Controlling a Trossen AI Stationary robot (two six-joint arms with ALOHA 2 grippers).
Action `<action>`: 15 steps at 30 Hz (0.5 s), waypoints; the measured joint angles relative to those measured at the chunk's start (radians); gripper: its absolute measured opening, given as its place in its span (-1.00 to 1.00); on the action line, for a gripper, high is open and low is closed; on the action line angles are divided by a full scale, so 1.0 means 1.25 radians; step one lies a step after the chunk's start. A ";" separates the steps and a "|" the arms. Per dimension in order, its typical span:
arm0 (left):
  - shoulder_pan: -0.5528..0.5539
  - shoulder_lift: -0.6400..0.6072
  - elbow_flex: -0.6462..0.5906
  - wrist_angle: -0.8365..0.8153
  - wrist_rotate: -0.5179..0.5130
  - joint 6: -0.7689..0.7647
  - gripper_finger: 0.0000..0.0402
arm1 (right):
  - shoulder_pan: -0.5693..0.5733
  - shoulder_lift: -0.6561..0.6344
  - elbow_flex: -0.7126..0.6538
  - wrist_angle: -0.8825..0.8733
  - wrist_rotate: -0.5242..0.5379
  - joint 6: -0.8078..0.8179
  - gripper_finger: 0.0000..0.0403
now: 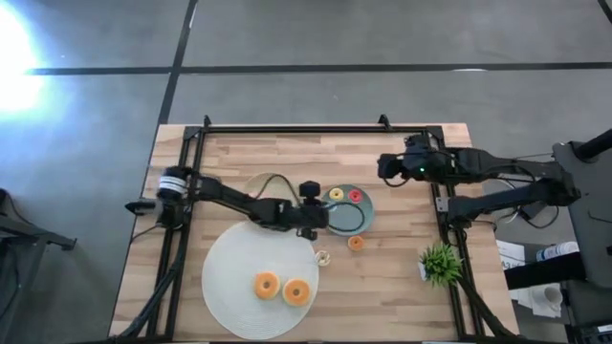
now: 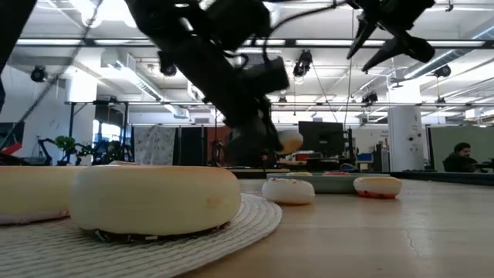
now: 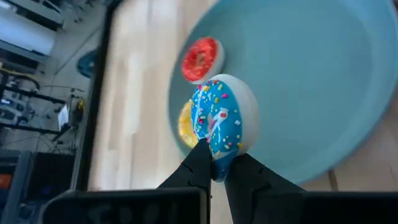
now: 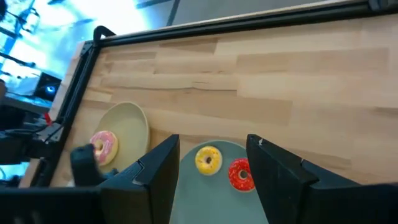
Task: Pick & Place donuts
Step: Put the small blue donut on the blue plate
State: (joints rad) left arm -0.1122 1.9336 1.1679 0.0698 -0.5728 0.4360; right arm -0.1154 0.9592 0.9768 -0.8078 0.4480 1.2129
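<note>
the left gripper [image 3: 216,169] hangs over the near edge of the teal plate [image 3: 323,81], its two dark fingers pinched tight on a tiny blue-frosted sprinkled donut [image 3: 219,119] that is held up on its edge above the plate's surface. on the teal plate itself, toward its far rim, sit a tiny yellow donut [image 1: 336,195] and a tiny red donut [image 1: 355,197], side by side and just apart. off the plate, on the bare wooden table [image 1: 402,277] just beside its near-right rim, lies a tiny orange donut [image 1: 356,243]; a whitish tiny donut [image 1: 322,257] lies near it at the edge of the big white round mat [image 1: 229,272]. two larger orange-tan donuts [image 1: 266,284] rest next to each other on that mat, well apart from the teal plate. on the side of the teal plate toward the left arm sits a cream plate [image 4: 127,127] carrying a pink-frosted donut [image 4: 103,146]. the right gripper [image 4: 211,163] waits raised beyond the teal plate's far-right side, its fingers partly open and empty. a small green plant [image 1: 441,261] stands near the table's right edge.
</note>
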 joint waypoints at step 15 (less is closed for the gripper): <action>0.068 0.130 0.260 -0.349 0.157 -0.077 -0.82 | 0.001 -0.090 -0.056 0.061 -0.003 -0.035 -0.12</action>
State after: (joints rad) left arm -0.0269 2.0956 1.4934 -0.3667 -0.3759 0.3402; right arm -0.1139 0.8461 0.9066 -0.7316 0.4448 1.1693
